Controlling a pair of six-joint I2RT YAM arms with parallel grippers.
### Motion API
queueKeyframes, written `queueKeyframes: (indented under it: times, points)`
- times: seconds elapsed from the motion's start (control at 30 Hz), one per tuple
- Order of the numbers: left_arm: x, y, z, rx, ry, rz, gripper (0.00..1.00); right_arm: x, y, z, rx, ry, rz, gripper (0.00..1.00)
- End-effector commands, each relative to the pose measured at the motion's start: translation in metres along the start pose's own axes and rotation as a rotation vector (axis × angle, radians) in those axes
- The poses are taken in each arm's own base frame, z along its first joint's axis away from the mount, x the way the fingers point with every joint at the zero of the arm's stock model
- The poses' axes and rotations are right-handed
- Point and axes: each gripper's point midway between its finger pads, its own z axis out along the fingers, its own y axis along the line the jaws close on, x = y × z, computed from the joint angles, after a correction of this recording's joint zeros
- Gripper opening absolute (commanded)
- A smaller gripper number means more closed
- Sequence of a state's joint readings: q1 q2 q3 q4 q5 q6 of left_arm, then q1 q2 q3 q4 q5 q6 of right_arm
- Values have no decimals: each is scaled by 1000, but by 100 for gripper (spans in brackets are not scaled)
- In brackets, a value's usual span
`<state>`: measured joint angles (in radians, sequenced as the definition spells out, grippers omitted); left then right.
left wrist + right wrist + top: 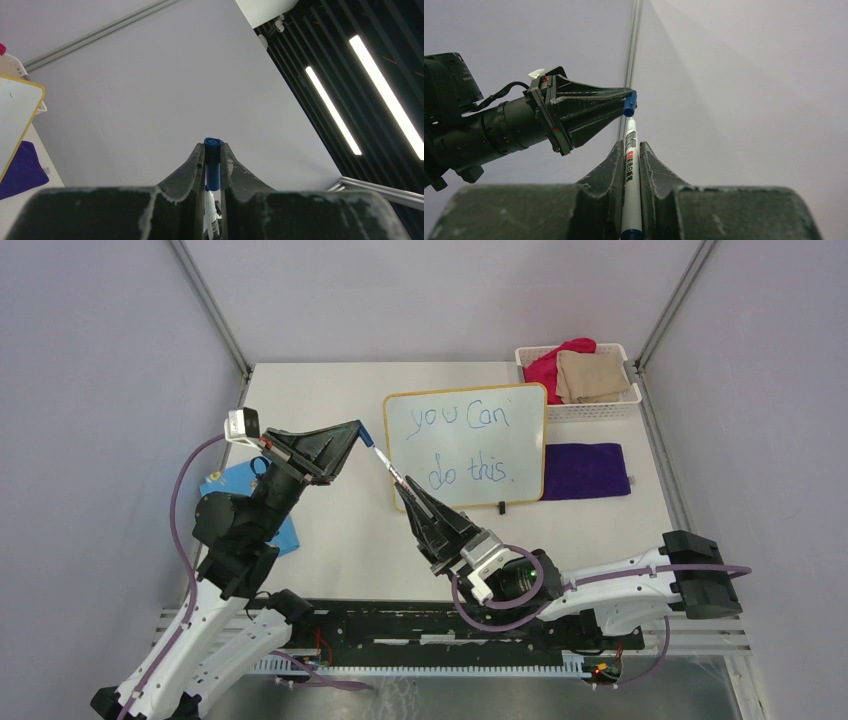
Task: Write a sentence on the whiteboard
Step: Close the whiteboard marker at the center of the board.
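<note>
Blue handwritten words, the sentence (pixel 487 416), are carried in two lines by the whiteboard (pixel 530 440), stood on the worktop (pixel 340 540). A blue cap (pixel 629 103) is clenched by the left jaws; the marker (pixel 629 165) is grasped by the right jaws, its tip met by the cap.

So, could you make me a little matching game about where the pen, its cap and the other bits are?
Things:
1 blue cap
2 marker
3 purple cloth
4 white basket

Places:
A in the right gripper
B beside the whiteboard, on its right
C in the left gripper
D far right corner of the table

Pairs: 1-C, 2-A, 3-B, 4-D.
</note>
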<state>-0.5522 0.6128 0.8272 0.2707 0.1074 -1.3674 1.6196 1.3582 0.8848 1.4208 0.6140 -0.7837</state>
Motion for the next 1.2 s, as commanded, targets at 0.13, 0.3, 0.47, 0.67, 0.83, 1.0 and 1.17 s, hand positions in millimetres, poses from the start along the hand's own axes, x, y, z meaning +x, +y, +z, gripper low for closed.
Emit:
queueKeyframes:
  times: [0.13,0.3,0.47,0.67,0.83,1.0,1.17]
  points:
    - [2,-2,-2,13,9,72,2,-21,-12,10,56,-49,48,0]
    - [2,-1,-2,12,10,71,2,-21,-11,10,53,-48,49,0]
    - [2,-4,-2,17,10,72,2,-20,-11,10,55,-45,44,0]
    - [1,-5,-3,21,10,75,2,-19,-9,10,55,-40,42,0]
    - [1,-8,-3,27,10,75,2,-18,-9,11,59,-38,39,0]
    - [2,-8,-5,29,12,77,2,-18,-9,11,62,-38,36,0]
    - [2,-8,-5,31,13,77,2,-18,-9,12,66,-35,30,0]
